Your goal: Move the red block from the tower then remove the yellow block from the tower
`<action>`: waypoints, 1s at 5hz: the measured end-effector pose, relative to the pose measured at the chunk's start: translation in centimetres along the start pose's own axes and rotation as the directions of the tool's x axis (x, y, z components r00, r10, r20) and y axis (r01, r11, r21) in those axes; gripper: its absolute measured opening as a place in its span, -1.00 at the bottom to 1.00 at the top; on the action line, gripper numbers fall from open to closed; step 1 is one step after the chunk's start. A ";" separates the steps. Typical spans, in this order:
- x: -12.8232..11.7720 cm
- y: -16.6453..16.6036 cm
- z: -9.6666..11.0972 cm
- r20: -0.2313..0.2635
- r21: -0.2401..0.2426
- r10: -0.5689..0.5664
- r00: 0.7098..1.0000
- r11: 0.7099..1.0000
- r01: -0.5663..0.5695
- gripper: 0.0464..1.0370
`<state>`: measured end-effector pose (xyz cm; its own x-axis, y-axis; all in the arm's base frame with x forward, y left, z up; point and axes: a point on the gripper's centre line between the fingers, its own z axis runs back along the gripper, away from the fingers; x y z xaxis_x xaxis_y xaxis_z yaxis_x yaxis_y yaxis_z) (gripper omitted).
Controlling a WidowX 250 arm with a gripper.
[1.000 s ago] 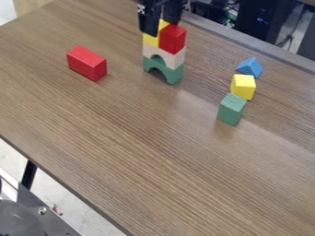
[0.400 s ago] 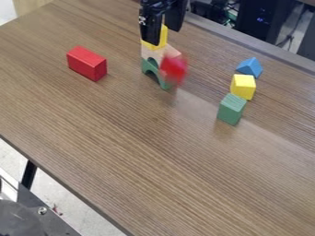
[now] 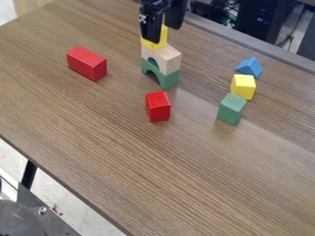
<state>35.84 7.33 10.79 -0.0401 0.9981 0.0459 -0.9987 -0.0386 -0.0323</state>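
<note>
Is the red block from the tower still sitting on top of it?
No, the small red block is on the table now, in front of the tower.

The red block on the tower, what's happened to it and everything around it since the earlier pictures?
The red block fell toward the camera onto the table. The gripper came slightly lower, and the wooden arch and green arch shifted a little. The tower's yellow block is still on top; the other blocks stayed put.
</note>
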 end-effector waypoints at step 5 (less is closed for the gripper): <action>2.7 -1.6 -0.1 -0.140 0.151 -0.205 0.969 0.962 0.226 0.05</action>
<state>37.28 10.06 10.86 0.1702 0.9814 -0.0886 -0.9749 0.1808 0.1302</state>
